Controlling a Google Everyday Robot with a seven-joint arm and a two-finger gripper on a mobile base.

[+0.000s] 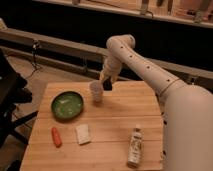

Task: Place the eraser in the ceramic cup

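Seeing the gripper [107, 83] with the eraser [109, 86] just beside the cup [96, 92] rim, not over its mouth; we judge letting go now drops it outside, or a sideways nudge tips the cup.

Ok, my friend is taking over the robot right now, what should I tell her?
The claw: just right of the white ceramic cup, about level with its rim; open or shut, cannot tell.
The eraser: seems to be the dark chunk at the claw's tip, not in the cup.
Cup: upright on the table, beside the green bowl.
Done: eraser is up at the cup.
Left: move over the cup's mouth and drop it in.
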